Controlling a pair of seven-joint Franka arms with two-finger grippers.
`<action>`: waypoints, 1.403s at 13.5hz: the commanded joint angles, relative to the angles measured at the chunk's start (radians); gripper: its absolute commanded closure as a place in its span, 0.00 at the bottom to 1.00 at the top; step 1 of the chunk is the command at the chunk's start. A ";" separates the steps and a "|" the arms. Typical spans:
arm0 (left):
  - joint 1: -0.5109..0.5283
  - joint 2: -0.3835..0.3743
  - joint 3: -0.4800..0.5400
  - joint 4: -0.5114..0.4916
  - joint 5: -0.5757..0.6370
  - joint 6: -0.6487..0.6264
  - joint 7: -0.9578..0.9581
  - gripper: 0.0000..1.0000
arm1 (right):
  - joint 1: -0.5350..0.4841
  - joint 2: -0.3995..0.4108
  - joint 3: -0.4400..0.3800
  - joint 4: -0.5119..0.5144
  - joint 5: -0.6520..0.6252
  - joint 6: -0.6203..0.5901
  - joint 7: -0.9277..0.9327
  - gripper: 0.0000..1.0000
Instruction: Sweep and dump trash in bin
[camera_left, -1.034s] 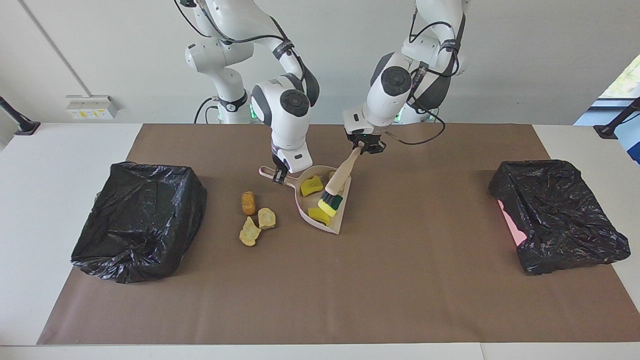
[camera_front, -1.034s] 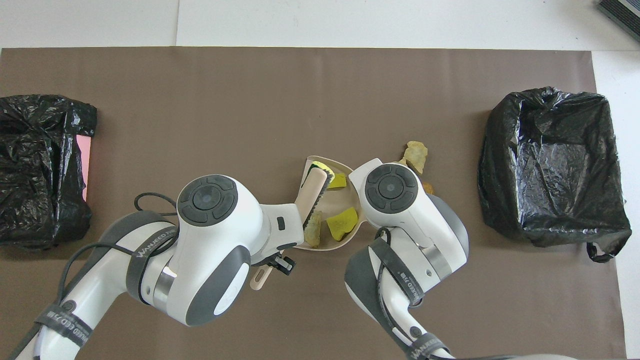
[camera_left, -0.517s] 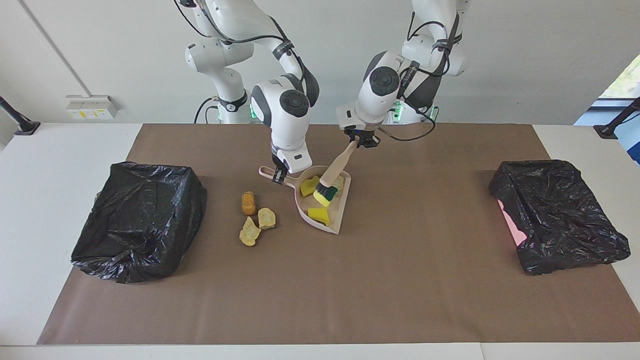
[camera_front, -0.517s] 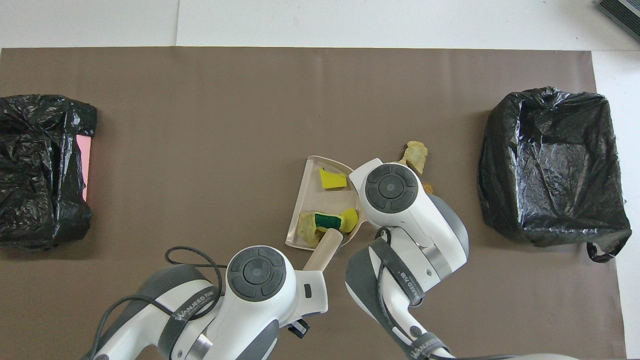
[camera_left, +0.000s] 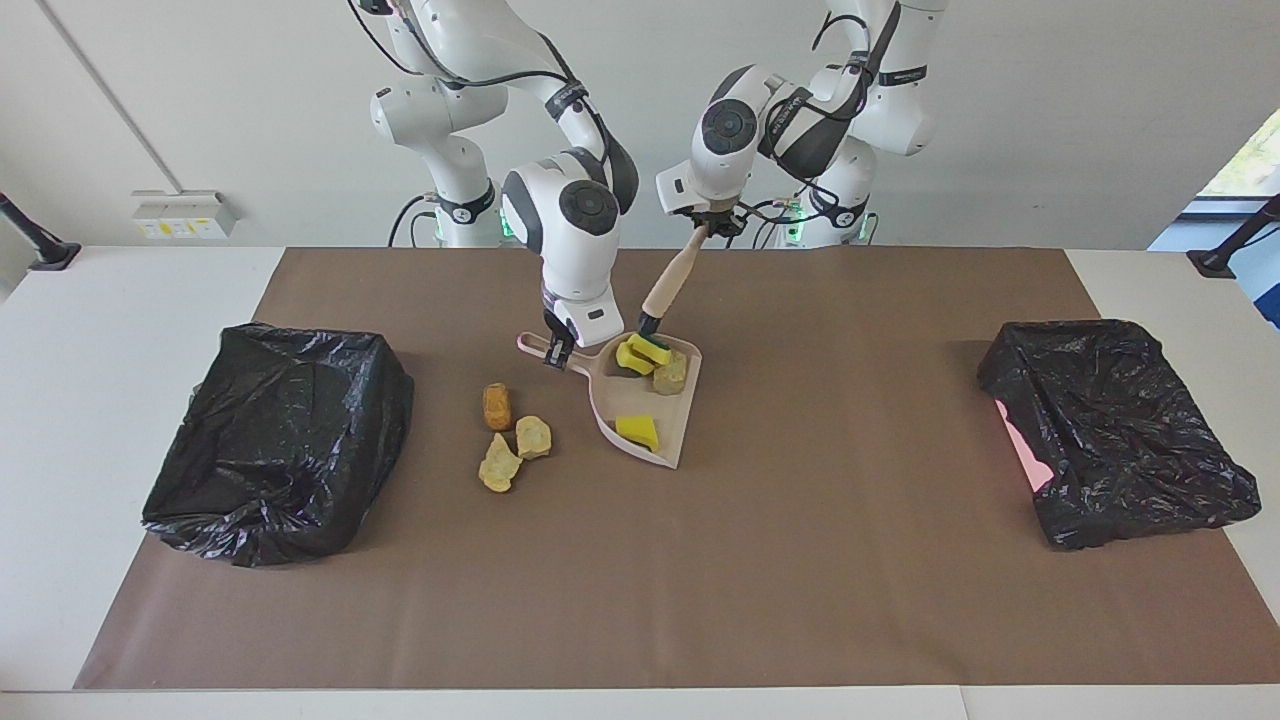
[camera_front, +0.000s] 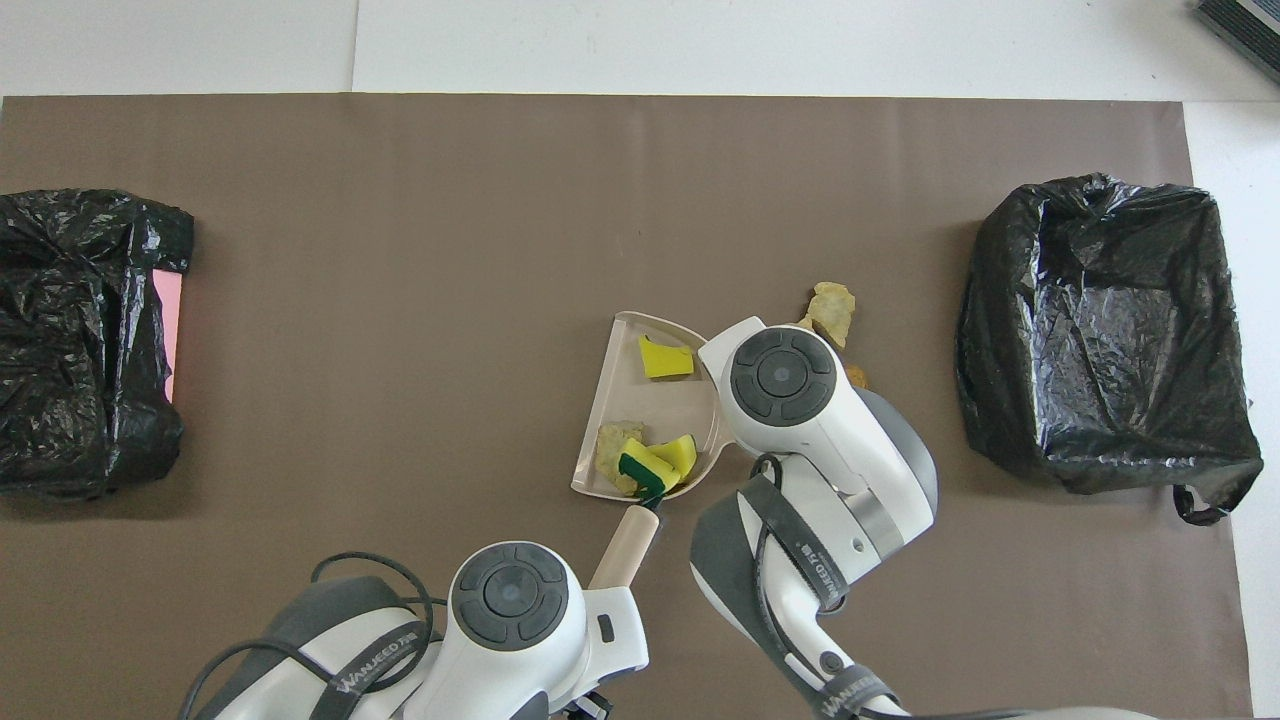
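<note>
Left claw: pressed together on the top of the beige brush handle, raised on the robots' side of the dustpan. Brush slants down from the claw; its dark bristles meet the heap at the pan's side wall nearest the robots.

Right claw: pinching the dustpan's handle, low at the worktop. Pan lies flat, long axis running from the handle toward the left arm's end of the worktop, open lip facing that end.

Trash, in pan: two yellow sponge chunks and one tan piece bunched against the side wall nearest the robots, by the bristles; one more yellow chunk alone near the far side wall.

Trash, loose: three tan to orange-brown pieces on the brown mat, beside the pan toward the right arm's end of the worktop, behind its closed end, not before its lip.

Bins: black-lined bin at the right arm's end, the closer one to the loose pieces; second black-lined bin at the left arm's end.

Governing relation, as judged: the loose pieces lie behind the pan, opposite its mouth, across the pan from the brush. Either the pan turns its lip toward them or the brush crosses over.
</note>
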 joint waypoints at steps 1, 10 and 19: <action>-0.007 -0.038 0.015 -0.027 -0.020 -0.051 -0.025 1.00 | -0.010 0.000 0.006 0.004 -0.008 0.001 0.026 1.00; -0.015 -0.015 0.016 0.004 -0.062 -0.038 -0.188 1.00 | -0.054 0.000 0.006 0.022 -0.008 -0.024 -0.003 1.00; -0.268 -0.018 0.012 -0.079 -0.060 0.235 -0.741 1.00 | -0.090 -0.008 0.002 0.039 -0.008 -0.052 -0.063 1.00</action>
